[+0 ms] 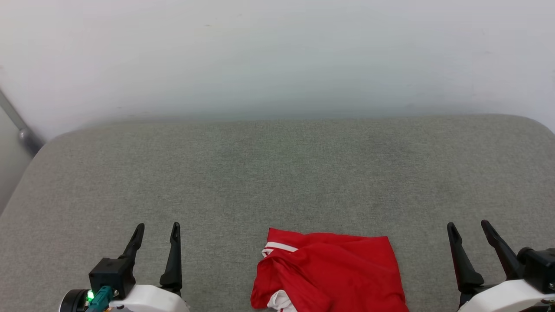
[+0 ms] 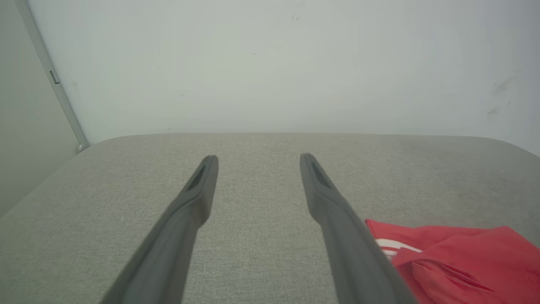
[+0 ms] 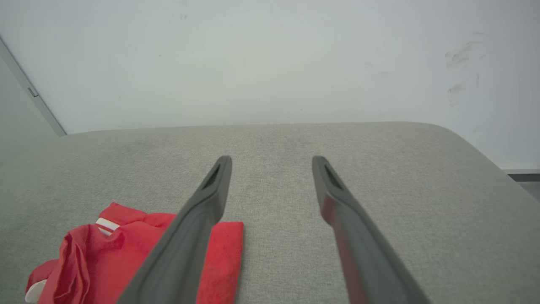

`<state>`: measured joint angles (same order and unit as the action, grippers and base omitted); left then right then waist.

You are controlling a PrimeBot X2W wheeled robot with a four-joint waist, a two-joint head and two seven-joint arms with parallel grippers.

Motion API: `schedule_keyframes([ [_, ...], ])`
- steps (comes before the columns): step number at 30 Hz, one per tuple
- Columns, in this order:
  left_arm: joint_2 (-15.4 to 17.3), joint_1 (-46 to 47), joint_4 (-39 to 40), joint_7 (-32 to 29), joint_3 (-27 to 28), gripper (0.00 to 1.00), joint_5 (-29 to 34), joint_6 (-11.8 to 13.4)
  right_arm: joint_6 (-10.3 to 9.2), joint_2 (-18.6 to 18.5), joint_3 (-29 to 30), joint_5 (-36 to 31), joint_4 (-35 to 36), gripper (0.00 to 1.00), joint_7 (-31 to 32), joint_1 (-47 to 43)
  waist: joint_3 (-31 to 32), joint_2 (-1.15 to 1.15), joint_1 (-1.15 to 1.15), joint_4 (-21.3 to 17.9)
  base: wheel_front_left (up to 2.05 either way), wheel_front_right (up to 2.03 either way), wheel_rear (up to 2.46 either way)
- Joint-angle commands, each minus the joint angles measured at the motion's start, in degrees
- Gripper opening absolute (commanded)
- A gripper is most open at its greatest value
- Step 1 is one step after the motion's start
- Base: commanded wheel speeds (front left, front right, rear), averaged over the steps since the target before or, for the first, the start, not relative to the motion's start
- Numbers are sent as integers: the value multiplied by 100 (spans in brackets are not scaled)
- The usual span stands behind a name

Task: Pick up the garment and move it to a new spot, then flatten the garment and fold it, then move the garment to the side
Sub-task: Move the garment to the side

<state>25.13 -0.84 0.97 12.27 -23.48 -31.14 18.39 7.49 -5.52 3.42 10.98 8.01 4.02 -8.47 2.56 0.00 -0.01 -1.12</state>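
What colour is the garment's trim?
White with a red line, on the crumpled red fabric garment; clearest in head view.

Loads of bare room on the grey fabric tabletop (image 1: 277,173), wide open from the near side all the way back to the pale wall (image 1: 277,56). Just one lump in the way: crumpled red garment (image 1: 334,273) at the near middle, between the left end effector (image 1: 157,225) and the right end effector (image 1: 468,223), apart from both, a bit nearer the right one. Both spread wide over bare fabric, straight lanes ahead. Hard stop at the wall. Slanted grey pole (image 1: 19,125) off the far-left corner, beside the tabletop.
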Motion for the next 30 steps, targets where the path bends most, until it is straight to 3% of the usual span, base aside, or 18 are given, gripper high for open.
schedule_keyframes([
  [1, 23, -8, -11, -15, 0, 100, -20, 10, -1, 27, 14, -29, 49, 100, 29, -56, -6, 0, 1, -16, 0, 0, 0],
  [9, 44, 58, -18, -8, 11, 100, -28, 30, -1, 97, 222, 226, 98, 100, 438, -39, -52, 0, 1, -54, 0, 0, 0],
  [13, 19, 117, 4, 41, 38, 100, -33, 21, -1, 148, 802, 739, -50, 100, 1045, 78, -101, 0, 1, -22, 0, 0, 0],
  [23, -54, 234, -37, 147, 90, 100, -43, -19, -1, 131, 2642, 1588, -1006, 100, 4066, 563, -231, 0, 1, 172, 0, 0, 0],
  [27, -89, 310, -38, 171, 73, 100, -18, -55, -1, 238, 3061, 2110, -1490, 100, 5318, 917, -376, 0, 1, 276, 0, 0, 0],
  [30, -118, 390, -68, 184, 36, 100, 7, -95, -1, 273, 3075, 2678, -1923, 100, 5875, 1127, -517, 0, 1, 368, 0, 0, 0],
])
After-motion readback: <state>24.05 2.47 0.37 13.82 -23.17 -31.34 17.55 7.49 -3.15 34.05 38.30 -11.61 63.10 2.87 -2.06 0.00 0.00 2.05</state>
